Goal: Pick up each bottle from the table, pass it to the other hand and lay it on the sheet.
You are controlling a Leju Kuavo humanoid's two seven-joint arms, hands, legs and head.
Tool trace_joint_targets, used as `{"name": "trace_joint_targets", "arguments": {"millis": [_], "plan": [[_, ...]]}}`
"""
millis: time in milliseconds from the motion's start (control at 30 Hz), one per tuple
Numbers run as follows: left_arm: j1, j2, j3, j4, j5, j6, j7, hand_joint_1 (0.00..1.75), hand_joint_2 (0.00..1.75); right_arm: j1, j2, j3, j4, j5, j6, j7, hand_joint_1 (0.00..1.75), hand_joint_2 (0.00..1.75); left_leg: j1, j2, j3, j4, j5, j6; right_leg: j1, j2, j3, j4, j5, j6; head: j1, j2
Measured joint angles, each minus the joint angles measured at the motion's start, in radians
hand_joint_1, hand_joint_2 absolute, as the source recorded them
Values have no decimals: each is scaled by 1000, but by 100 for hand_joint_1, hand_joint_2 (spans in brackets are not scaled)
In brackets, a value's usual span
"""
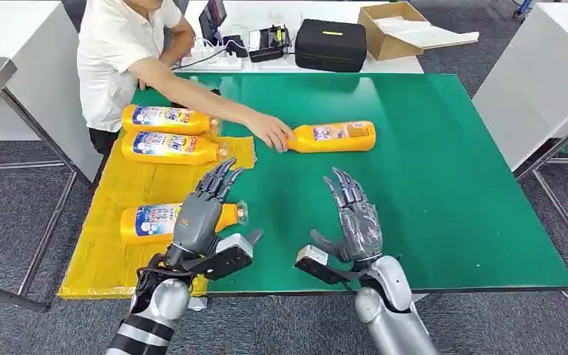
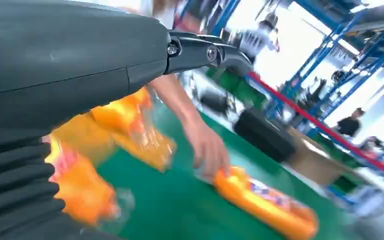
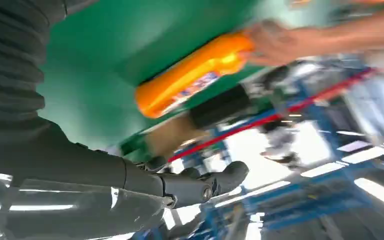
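Note:
An orange bottle (image 1: 334, 137) lies on its side on the green table (image 1: 444, 185), and a person's hand (image 1: 270, 132) holds its cap end; the bottle (image 2: 265, 202) (image 3: 192, 75) shows blurred in both wrist views. Three more orange bottles lie on the yellow sheet (image 1: 100, 255): two at the far end (image 1: 164, 118) (image 1: 166, 146) and one nearer (image 1: 151, 220). My left hand (image 1: 201, 211) hovers open over the nearer bottle, partly hiding it. My right hand (image 1: 353, 214) is open above the table's front part, short of the lone bottle.
A person in a white shirt (image 1: 122, 52) leans in from the table's far left. Behind the table stand a black case (image 1: 331, 44), a cardboard box (image 1: 388, 29) and electronics (image 1: 266, 43). White tables flank both sides.

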Motion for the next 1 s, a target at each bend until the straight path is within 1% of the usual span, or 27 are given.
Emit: {"name": "trace_joint_targets", "arguments": {"millis": [67,133,233,300,433,533,733,833,1000], "plan": [[41,-30,7,-19,167,-84,21,0,175,-7,-16,-34,16,65,0,80,0,175,0,0,0,0,0,0,-1,0,0,0,0,0,0,0],[69,-34,-6,-14,299,-141,27,0,175,-28,-31,-86,59,108,-5,84,0,175,-1,0,-1,0,0,1,-1,0,-1,0,0,0,-1,0],[97,-35,-32,-4,416,-161,33,0,175,-56,-45,-162,126,138,-22,84,0,175,-2,0,-1,0,0,1,-2,0,-1,0,0,0,0,0],[103,-35,-45,1,440,-168,36,0,175,-67,-48,-195,160,154,-43,83,0,175,-2,0,-1,0,0,1,-2,0,-1,0,0,1,-1,0],[104,-35,-50,3,462,-172,53,0,175,-78,-49,-223,205,187,-40,100,0,175,-1,1,-1,0,0,0,0,0,-1,0,0,0,-1,0],[106,-35,-49,2,473,-184,66,0,175,-91,-47,-238,243,217,8,143,0,175,0,1,-1,0,0,0,0,0,-1,0,0,0,-1,0],[118,-35,-45,-13,485,-199,81,0,175,-129,-47,-254,315,287,119,266,0,175,0,1,-1,0,0,0,0,1,-1,0,0,0,-1,0],[118,-35,-44,-13,494,-202,87,0,175,-151,-49,-262,333,299,136,274,0,175,0,1,-1,0,0,1,0,0,-1,0,0,0,-1,0],[118,-35,-45,-13,515,-214,88,0,175,-187,-52,-272,380,301,136,258,0,175,0,1,-1,0,0,0,0,1,-1,0,1,1,-1,0]]}}
